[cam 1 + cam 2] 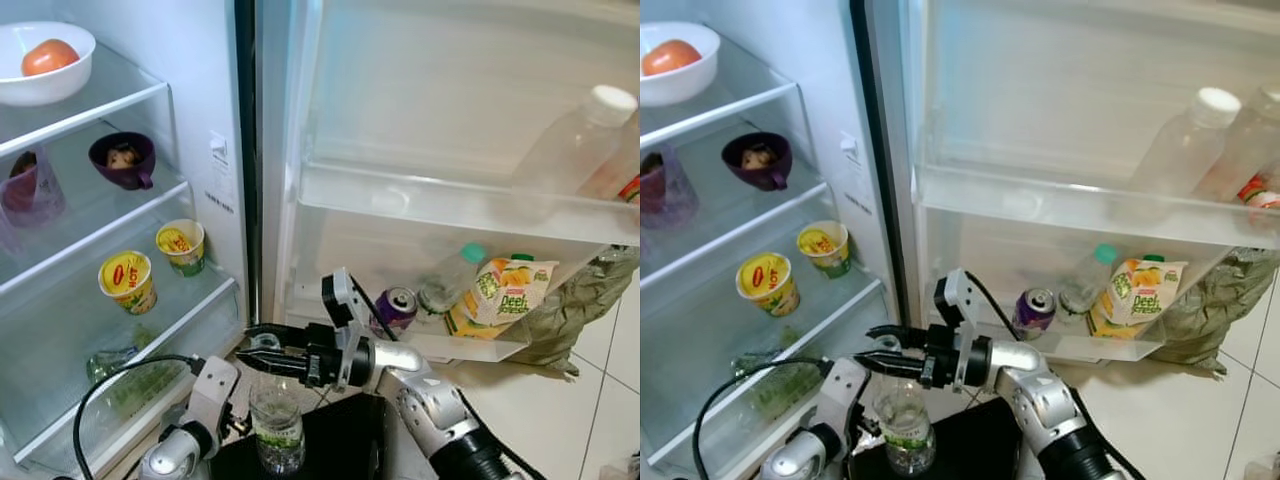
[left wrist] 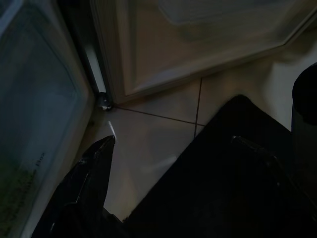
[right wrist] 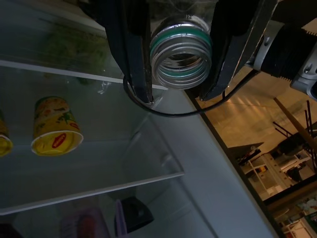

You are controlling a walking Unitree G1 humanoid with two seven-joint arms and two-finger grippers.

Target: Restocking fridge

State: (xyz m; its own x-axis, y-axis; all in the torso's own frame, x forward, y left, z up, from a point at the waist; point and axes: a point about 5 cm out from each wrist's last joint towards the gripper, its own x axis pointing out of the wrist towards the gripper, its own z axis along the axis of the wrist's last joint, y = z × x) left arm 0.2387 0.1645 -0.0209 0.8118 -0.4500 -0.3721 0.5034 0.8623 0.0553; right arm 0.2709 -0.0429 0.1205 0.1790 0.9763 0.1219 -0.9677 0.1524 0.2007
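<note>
The clear plastic water bottle with a green label (image 1: 277,420) hangs upright in the air from the right gripper, above a black flat surface (image 1: 340,440) in front of the open fridge, just before the lower edge of the fridge body. The right gripper (image 1: 262,352) reaches across to the neck of this bottle, and its jaws stand one on each side of the neck; in the right wrist view the two black fingers (image 3: 130,44) flank the open mouth of the bottle with its green ring, and hold the bottle by the neck. The left gripper (image 2: 168,148) is low beside the bottle, over the black surface and the white floor tiles (image 2: 148,144), and its jaws are spread with nothing between them. Inside the fridge, above and to the left of the bottle, two yellow instant noodle cups (image 1: 128,281) stand on a glass shelf (image 1: 200,300). On the shelf above them sits a purple cup (image 1: 124,160), and on the top shelf a white bowl (image 1: 40,85) holds a red-orange round fruit (image 1: 49,56). In the lower door rack (image 1: 460,345), to the right of the bottle, there is a purple drink can (image 1: 396,307) and a yellow and green juice pouch (image 1: 500,295). In the upper door rack lies a clear bottle with a white cap (image 1: 580,140).
</note>
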